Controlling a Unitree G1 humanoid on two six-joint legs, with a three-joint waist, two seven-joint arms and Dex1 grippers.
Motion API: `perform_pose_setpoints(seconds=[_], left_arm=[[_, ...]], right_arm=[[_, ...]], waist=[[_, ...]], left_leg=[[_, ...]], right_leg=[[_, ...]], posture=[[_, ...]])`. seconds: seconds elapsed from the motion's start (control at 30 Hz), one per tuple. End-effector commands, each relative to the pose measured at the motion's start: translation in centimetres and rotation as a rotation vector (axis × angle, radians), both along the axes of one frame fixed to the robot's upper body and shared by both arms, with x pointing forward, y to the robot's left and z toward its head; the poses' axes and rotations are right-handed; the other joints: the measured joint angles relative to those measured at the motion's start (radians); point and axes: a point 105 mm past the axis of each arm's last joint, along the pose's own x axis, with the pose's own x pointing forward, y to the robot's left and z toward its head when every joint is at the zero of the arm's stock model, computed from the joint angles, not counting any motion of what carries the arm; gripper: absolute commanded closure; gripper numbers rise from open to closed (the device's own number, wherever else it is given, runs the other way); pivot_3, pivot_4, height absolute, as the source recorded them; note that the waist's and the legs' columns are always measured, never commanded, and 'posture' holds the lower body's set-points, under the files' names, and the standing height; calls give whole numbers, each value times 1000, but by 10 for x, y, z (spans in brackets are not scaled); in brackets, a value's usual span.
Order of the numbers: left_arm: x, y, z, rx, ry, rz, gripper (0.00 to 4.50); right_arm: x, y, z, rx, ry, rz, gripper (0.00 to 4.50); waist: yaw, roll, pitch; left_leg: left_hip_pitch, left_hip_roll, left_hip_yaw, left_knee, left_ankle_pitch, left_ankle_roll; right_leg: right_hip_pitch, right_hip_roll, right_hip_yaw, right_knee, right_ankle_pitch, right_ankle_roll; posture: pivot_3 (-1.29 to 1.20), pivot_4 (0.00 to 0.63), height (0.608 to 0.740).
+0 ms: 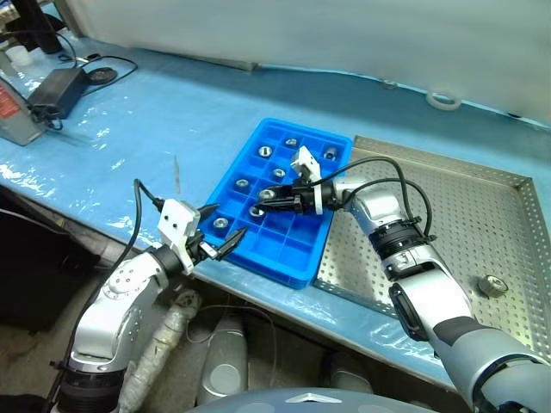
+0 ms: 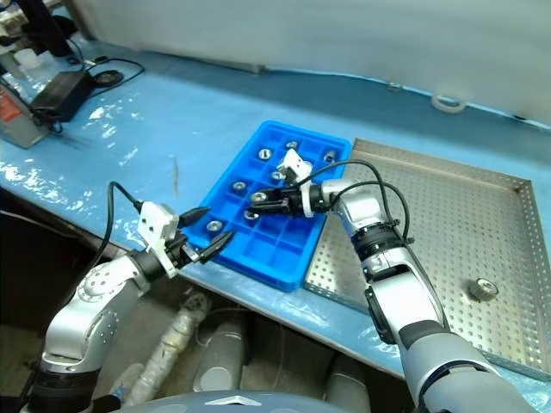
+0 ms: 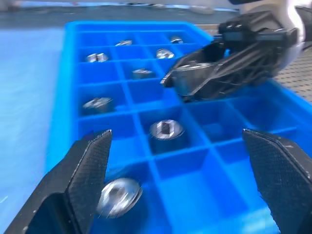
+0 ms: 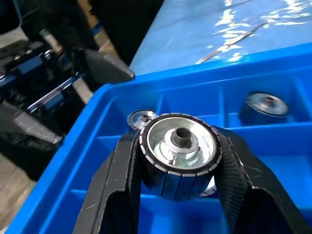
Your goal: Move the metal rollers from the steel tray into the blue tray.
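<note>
Metal roller (image 4: 178,157) clamped between the fingers of the right end effector (image 1: 269,198), held just above the middle cells of the blue tray (image 1: 303,260); more metal rollers (image 1: 264,151) lying one to a cell in the tray's far and left cells; a single roller (image 1: 492,285) left on the steel tray (image 1: 482,206), near its right side. Blue tray beside the steel tray's left edge, touching or nearly so. Left end effector (image 1: 219,242) spread wide, holding nothing, hovering at the blue tray's near-left corner. Both trays on a desk (image 1: 172,120) covered in wrinkled pale-blue film; tape roll (image 1: 443,100) near the back edge; black power adapter (image 1: 57,91) and cables at far left. Steel tray's right side cut off by the frame edge; rollers in the far cells blurred in the left wrist view
</note>
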Motion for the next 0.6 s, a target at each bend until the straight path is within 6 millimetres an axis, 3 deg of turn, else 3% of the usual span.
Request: perform_pose_setpoints(seconds=[0.03,0.33,0.6], left_arm=[[-5,4,15,2,-54,12,0],[-4,10,15,25,-45,14,0],[6,1,15,34,-44,-55,0]], right_arm=[[-4,9,15,21,-47,71,2812],[-32,-11,3,-1,22,187,2812],[-59,-23,-24,-120,23,231,2812]], waist=[[19,0,0],[102,0,0],[108,0,0]], left_leg=[[0,0,-1,0,0,0],[0,0,-17,0,2,-4],[3,3,-19,0,4,-8]], right_leg=[[0,0,0,0,0,0],[2,6,1,0,0,-1],[2,14,4,2,3,-4]], posture=[[605,150,740],[575,150,740],[501,150,740]])
